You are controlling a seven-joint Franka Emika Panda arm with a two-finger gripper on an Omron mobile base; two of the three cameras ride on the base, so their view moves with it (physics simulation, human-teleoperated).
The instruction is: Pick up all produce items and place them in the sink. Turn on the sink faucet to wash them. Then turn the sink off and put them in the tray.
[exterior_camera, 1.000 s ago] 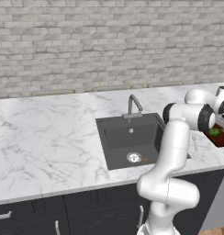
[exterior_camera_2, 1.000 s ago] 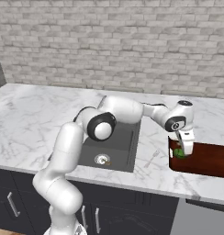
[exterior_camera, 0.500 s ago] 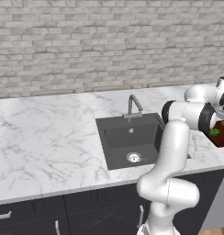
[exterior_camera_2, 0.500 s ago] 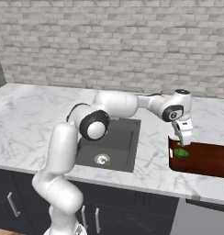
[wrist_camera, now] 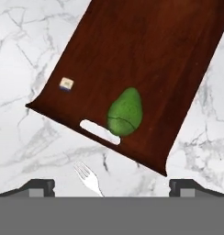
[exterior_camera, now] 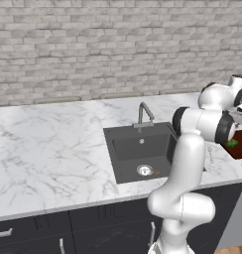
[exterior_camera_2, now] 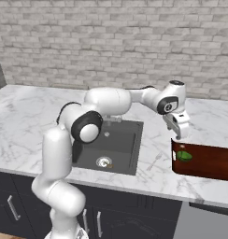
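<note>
Now the avocado (wrist_camera: 125, 112) lies flat on the reddish-brown tray (wrist_camera: 146, 55) beside its handle slot, its narrow end pointing up-right in the hand view; the gripper (exterior_camera_2: 180, 131) hangs above, jaws wide and empty.

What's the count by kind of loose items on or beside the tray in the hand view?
Green fruit: 1, lying on the tray near its handle slot
Small tan cube with a dark edge: 1, on the tray near a corner
White fork: 1, on the marble counter just off the tray's end
Total: 3
</note>
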